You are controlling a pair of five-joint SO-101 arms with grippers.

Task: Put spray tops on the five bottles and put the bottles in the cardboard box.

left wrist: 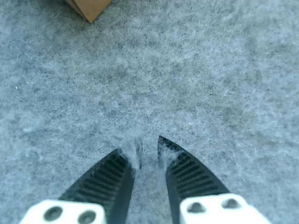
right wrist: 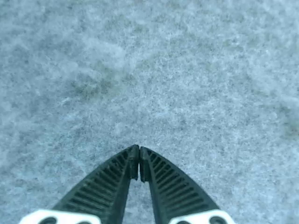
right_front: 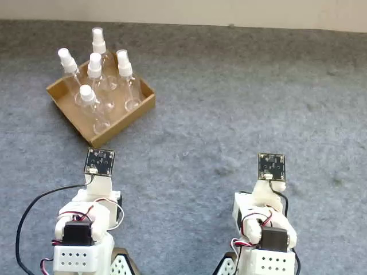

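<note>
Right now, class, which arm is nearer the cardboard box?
Left. The left arm sits close by a corner of the cardboard box; the right arm stands well off to the side.

No readable text, numbers or signs. The bottles have no legible labels, the cardboard box wall is plain, and any print on the wrist circuit boards is too small to read.

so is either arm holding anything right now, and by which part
Nothing is held. The left jaws stand slightly apart over the carpet, the right jaws are shut on nothing. The five bottles sit in the cardboard box.
</note>
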